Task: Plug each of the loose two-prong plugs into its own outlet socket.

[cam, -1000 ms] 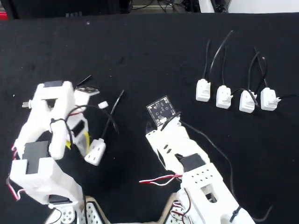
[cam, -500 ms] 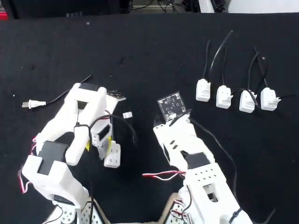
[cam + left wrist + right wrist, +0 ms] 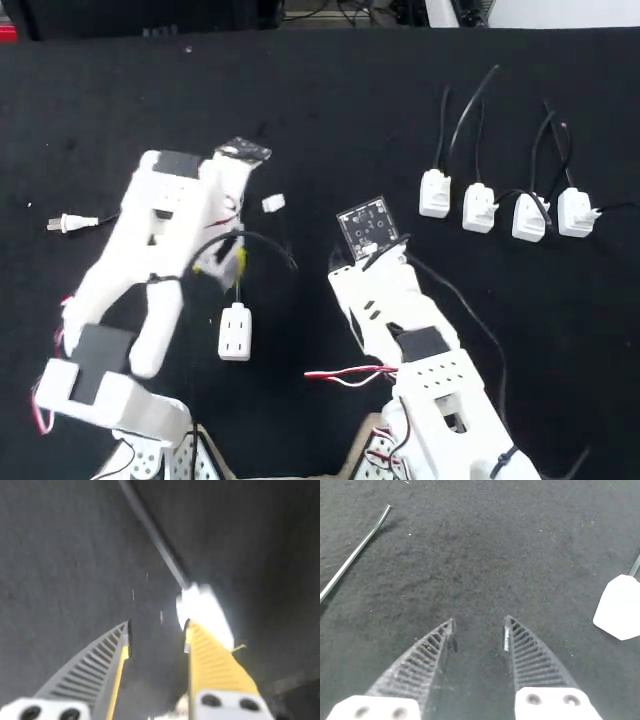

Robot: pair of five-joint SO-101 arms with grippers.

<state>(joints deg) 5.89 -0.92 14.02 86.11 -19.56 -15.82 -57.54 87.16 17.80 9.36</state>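
A white outlet socket (image 3: pixel 234 333) lies on the black table with its black cord running up under my left arm (image 3: pixel 150 240). My left gripper (image 3: pixel 157 630) is open. A blurred white piece (image 3: pixel 204 612) on a black cord lies just past its yellow finger (image 3: pixel 212 665), not between the fingers. A loose two-prong plug (image 3: pixel 62 222) rests at the far left. A small white piece (image 3: pixel 272 203) lies beside the left wrist. My right gripper (image 3: pixel 479 625) is open over bare table, with a white socket (image 3: pixel 620 607) off to one side.
Several white outlet blocks (image 3: pixel 479 207) with black cords stand in a row at the right. My right arm (image 3: pixel 390 305) lies in the middle front. A thin black cord (image 3: pixel 355 555) crosses the cloth ahead of the right gripper.
My left arm swung toward the middle, shifting the socket to the right, then drew back toward the far side and left it lying. My right arm shifted slightly right early on, then held still.
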